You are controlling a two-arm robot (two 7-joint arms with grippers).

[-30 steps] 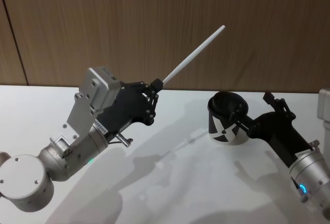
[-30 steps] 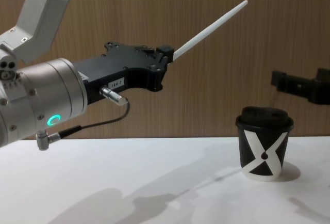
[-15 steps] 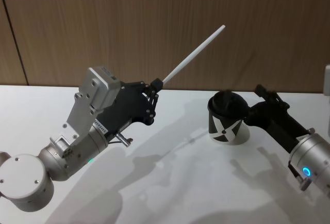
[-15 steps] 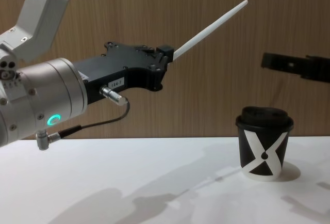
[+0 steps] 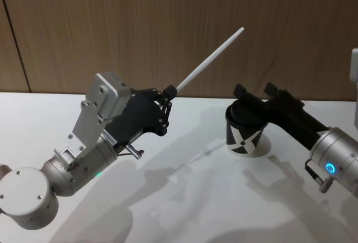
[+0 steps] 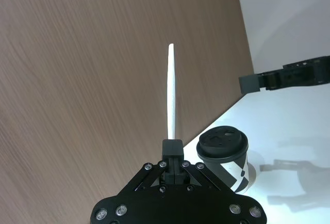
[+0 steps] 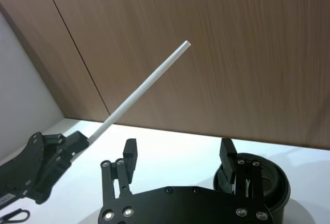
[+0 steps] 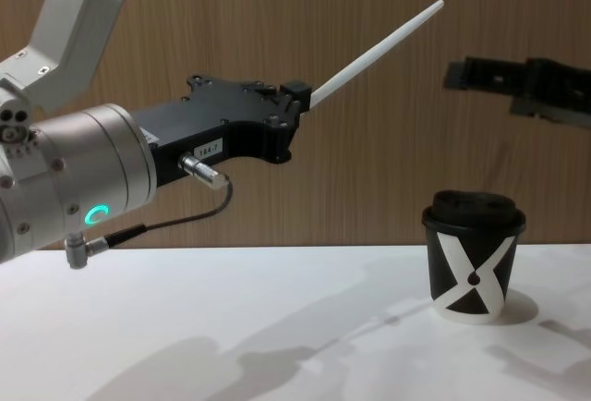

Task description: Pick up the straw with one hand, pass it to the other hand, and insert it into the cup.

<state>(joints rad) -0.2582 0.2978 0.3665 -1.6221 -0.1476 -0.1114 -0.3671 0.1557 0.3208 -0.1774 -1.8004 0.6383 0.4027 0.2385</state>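
The left gripper (image 5: 168, 93), centre-left in the head view, has its jaws clenched on the lower end of the straw (image 5: 210, 58), which slants toward the upper right. The right gripper (image 5: 254, 89), jaws released and wide, hovers above the cup (image 5: 244, 131) at right on the surface (image 5: 184, 198). For a clean handover, it should probably grasp mid-straw, squarely, before the left lets go.
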